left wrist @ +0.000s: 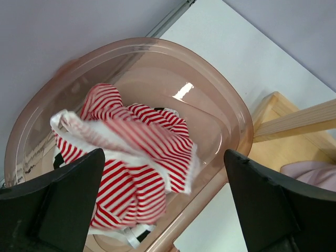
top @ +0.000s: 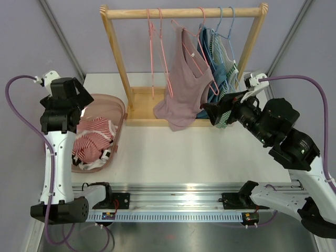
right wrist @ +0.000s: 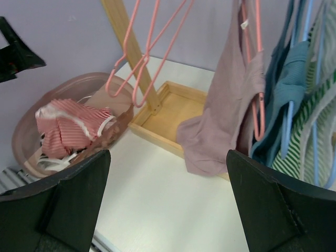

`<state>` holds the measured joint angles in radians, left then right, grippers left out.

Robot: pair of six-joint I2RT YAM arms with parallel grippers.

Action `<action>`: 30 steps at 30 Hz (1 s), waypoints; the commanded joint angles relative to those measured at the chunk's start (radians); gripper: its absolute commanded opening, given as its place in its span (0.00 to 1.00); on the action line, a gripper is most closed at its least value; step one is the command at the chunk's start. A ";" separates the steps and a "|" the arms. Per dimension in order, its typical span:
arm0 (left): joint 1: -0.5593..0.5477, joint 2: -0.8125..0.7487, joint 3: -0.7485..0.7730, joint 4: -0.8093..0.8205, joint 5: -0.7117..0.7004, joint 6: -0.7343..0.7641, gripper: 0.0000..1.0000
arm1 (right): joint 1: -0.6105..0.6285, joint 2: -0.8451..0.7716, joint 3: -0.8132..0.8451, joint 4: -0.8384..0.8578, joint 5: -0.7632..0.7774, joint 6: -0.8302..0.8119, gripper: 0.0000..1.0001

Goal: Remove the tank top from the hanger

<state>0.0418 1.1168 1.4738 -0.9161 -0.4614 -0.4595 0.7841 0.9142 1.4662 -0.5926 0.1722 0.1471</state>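
Observation:
A mauve tank top [top: 184, 89] hangs on a pink hanger [top: 202, 58] from the wooden rack's rail [top: 184, 12]; its hem drapes over the rack's base. In the right wrist view the tank top [right wrist: 231, 105] hangs at the upper right with the pink hanger [right wrist: 258, 105] showing at its armhole. My right gripper [top: 214, 113] is open just right of the tank top's hem, empty, with the table under its jaws [right wrist: 168, 199]. My left gripper [top: 83, 104] is open above the pink basket, and a red-and-white striped garment [left wrist: 136, 157] lies below it.
The translucent pink basket [left wrist: 231, 105] stands at the table's left and holds the striped garment [top: 92, 139]. Two empty pink hangers [top: 155, 52] hang left of the tank top. Teal and green-striped tops [top: 220, 63] hang on blue hangers to its right. The rack's wooden base [right wrist: 173, 107] lies behind.

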 commanded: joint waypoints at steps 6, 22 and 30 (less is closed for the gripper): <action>0.044 -0.006 -0.038 0.100 0.334 0.079 0.99 | 0.004 0.176 0.150 -0.095 0.271 -0.027 1.00; -0.351 -0.098 -0.340 0.169 0.436 0.107 0.99 | -0.192 0.466 0.419 -0.062 0.135 -0.109 0.81; -0.488 -0.084 -0.369 0.168 0.501 0.173 0.99 | -0.281 0.581 0.508 -0.013 -0.039 -0.176 0.66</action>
<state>-0.4324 1.0336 1.1099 -0.7773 -0.0048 -0.3336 0.5224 1.4605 1.9099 -0.6586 0.2329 0.0124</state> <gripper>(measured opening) 0.988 0.675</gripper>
